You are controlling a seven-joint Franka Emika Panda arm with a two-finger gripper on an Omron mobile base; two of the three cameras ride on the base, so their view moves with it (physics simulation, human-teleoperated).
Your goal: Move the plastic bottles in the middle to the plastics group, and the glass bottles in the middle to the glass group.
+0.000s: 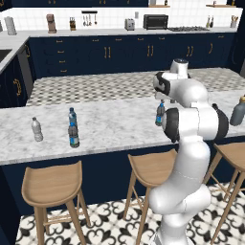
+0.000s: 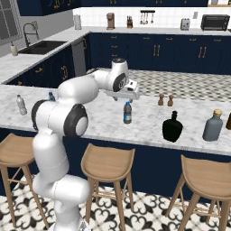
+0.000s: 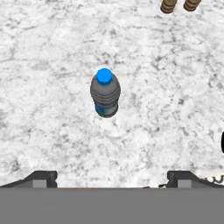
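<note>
End effector (image 2: 131, 95) hangs above the small clear blue-capped water bottle (image 2: 127, 112) standing mid white marble worktop (image 2: 149, 122), fingers wide apart, empty. Risk: an off-centre descent clips the cap and tips the bottle. Squat black glass bottle (image 2: 172, 127) and two brown shakers (image 2: 165, 99) stand nearby; other water bottle (image 1: 73, 135) already beside the teal one (image 1: 72, 116).

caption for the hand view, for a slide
Open gripper hovering above an upright blue-capped water bottle on the marble counter, two brown shakers at the top edge.
</note>
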